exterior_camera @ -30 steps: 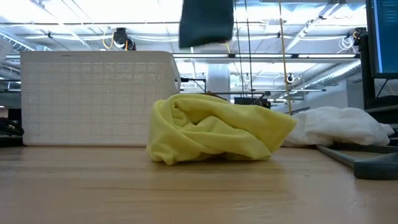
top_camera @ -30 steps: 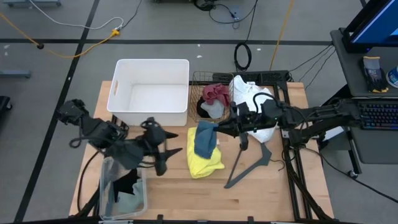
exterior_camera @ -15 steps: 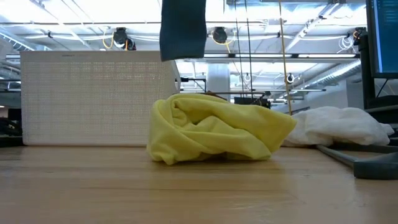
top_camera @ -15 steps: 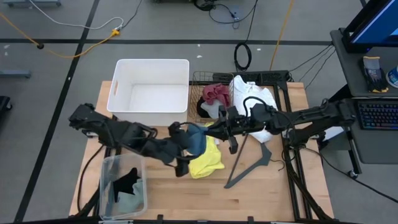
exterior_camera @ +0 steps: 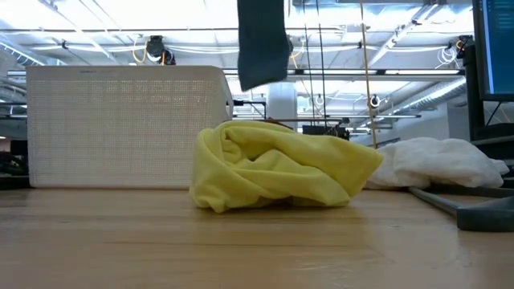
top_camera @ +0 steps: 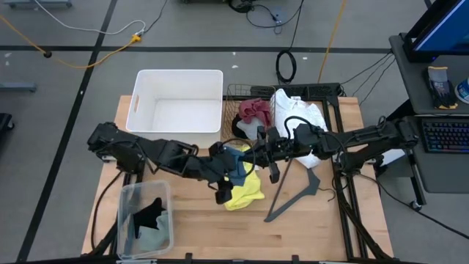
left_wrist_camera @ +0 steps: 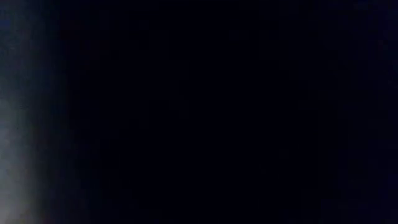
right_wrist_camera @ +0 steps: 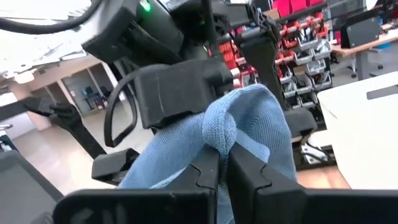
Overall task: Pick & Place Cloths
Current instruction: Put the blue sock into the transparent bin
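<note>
The blue-teal cloth (top_camera: 238, 165) hangs in the air over the yellow cloth (top_camera: 247, 192), held by my right gripper (top_camera: 250, 155), which is shut on it. In the low view the blue-teal cloth (exterior_camera: 263, 40) hangs clear above the yellow cloth (exterior_camera: 281, 164), which lies bunched on the table. My left gripper (top_camera: 227, 167) is right against the blue-teal cloth from the left, and its wrist view is dark. The white cloth (top_camera: 302, 126) lies at the right. The maroon cloth (top_camera: 254, 110) sits in a wire basket. My right gripper pinches a bunched fold (right_wrist_camera: 219, 138) of the blue-teal cloth between its two fingers (right_wrist_camera: 208, 174). It comes roughly level from the table's right. The cloth is lifted clear and hangs slack below the fingers.
A white bin (top_camera: 176, 81) stands at the far left. A clear bin (top_camera: 124, 220) at the near left holds black and grey-green cloths. The dark grey hanger (top_camera: 293, 194) lies right of the yellow cloth. Bare table lies along the near edge.
My left arm has swung from beside the clear bin toward the table's right, and its gripper has arrived at the hanging blue-teal cloth. My right gripper has carried the cloth a little toward the left, still holding it above the yellow cloth.
</note>
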You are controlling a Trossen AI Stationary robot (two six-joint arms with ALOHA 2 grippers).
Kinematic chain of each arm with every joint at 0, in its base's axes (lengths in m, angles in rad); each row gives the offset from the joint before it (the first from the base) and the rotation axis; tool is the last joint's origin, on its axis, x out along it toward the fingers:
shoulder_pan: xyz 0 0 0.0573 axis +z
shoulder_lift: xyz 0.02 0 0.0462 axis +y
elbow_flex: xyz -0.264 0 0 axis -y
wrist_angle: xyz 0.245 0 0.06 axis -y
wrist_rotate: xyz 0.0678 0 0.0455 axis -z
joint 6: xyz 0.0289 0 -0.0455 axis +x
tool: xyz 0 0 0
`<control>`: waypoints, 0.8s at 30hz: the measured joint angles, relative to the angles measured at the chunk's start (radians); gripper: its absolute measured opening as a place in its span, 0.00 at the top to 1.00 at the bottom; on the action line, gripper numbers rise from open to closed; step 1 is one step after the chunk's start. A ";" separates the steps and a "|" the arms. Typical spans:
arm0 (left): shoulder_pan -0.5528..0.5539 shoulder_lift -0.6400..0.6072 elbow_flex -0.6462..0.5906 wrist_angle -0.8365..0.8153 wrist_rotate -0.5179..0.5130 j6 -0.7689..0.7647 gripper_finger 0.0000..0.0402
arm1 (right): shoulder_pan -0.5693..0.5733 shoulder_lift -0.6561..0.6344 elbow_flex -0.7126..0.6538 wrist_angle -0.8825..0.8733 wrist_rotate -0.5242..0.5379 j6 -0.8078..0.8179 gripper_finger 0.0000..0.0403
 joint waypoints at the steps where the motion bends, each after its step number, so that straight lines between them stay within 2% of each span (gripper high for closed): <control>1: -0.001 -0.002 0.000 -0.007 0.000 0.000 0.36 | 0.000 0.000 0.000 -0.010 0.001 0.000 0.99; 10: -0.024 -0.023 0.001 -0.118 -0.035 -0.086 0.36 | 0.000 -0.004 0.000 -0.106 0.005 -0.004 0.99; 19: -0.031 -0.023 0.001 -0.094 -0.199 -0.076 0.36 | 0.007 0.019 0.000 -0.124 0.024 0.006 0.99; 24: -0.029 -0.023 0.000 0.008 -0.220 -0.009 0.36 | 0.013 0.033 0.000 -0.131 0.032 0.005 0.99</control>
